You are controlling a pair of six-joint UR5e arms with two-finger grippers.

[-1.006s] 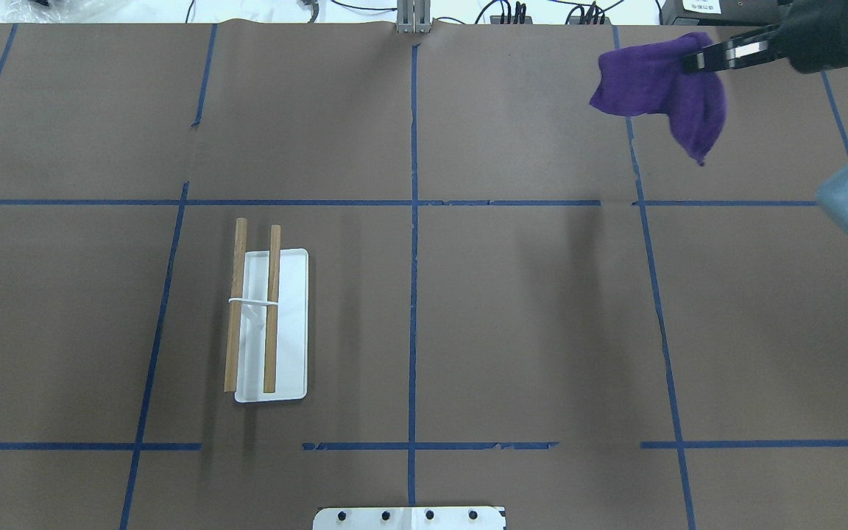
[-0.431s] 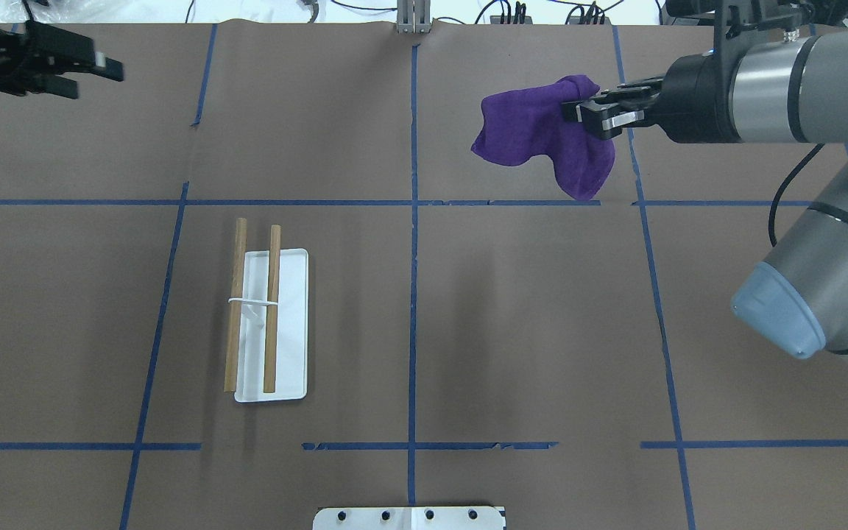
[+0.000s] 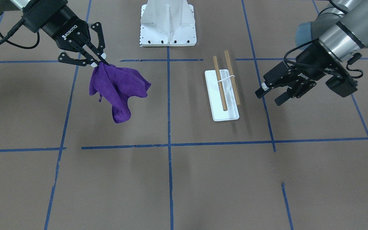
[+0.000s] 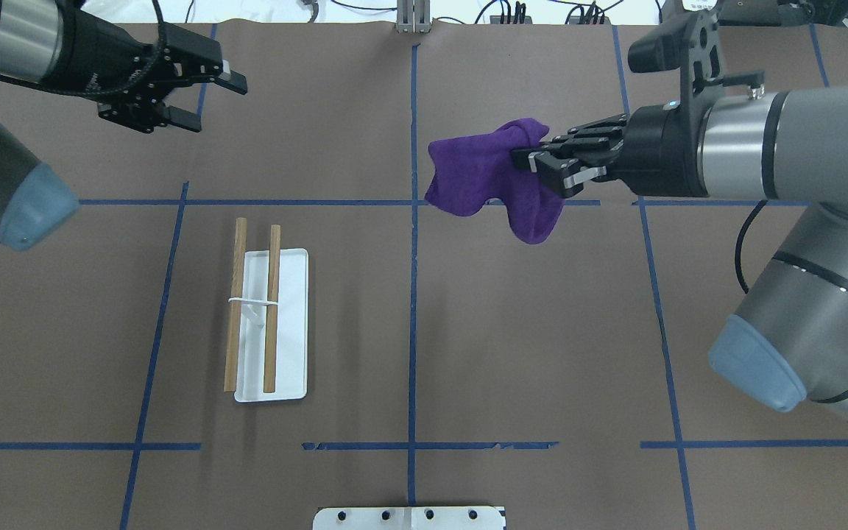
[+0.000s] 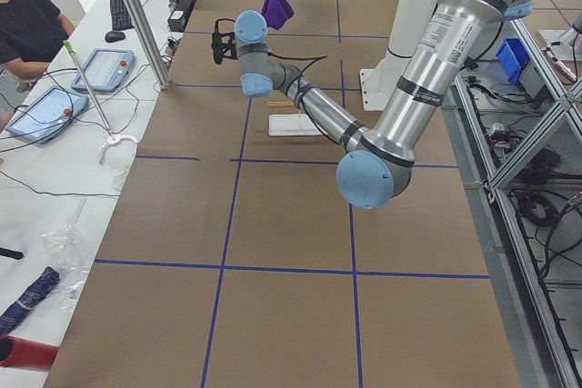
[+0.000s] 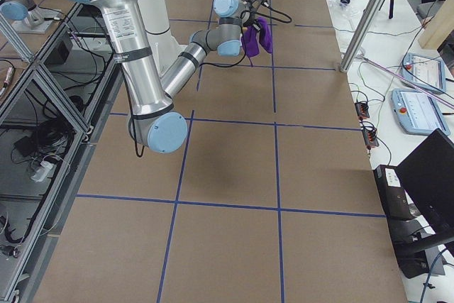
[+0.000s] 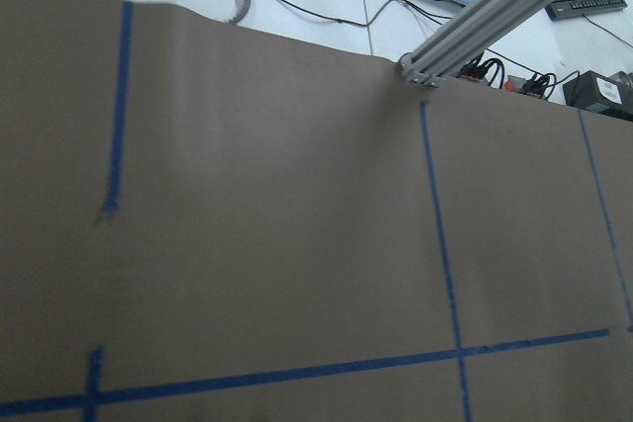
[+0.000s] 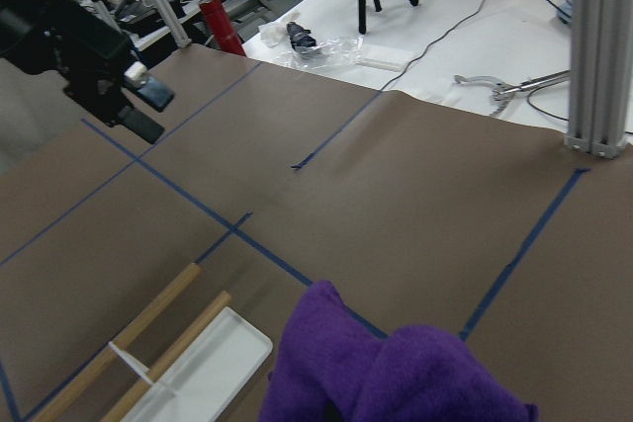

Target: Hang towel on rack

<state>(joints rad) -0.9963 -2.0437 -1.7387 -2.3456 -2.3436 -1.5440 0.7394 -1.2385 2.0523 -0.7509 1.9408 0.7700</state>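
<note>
My right gripper (image 4: 523, 158) (image 3: 99, 62) is shut on a purple towel (image 4: 486, 180) (image 3: 117, 88), which hangs bunched in the air right of the table's middle line. The towel also fills the bottom of the right wrist view (image 8: 396, 373). The rack (image 4: 266, 324) (image 3: 224, 92) is a white tray with two wooden dowels and lies at centre left, well apart from the towel. It shows in the right wrist view (image 8: 188, 363) too. My left gripper (image 4: 210, 96) (image 3: 267, 97) is open and empty, in the air at the far left, beyond the rack.
Brown paper with blue tape lines covers the table (image 4: 409, 331). The white robot pedestal (image 3: 168, 22) stands at the near middle edge. Cables and an aluminium post (image 4: 413, 15) line the far edge.
My right gripper has carried the towel leftward and nearer, from the far right corner toward the middle. My left arm has come into view at the far left and moved rightward.
</note>
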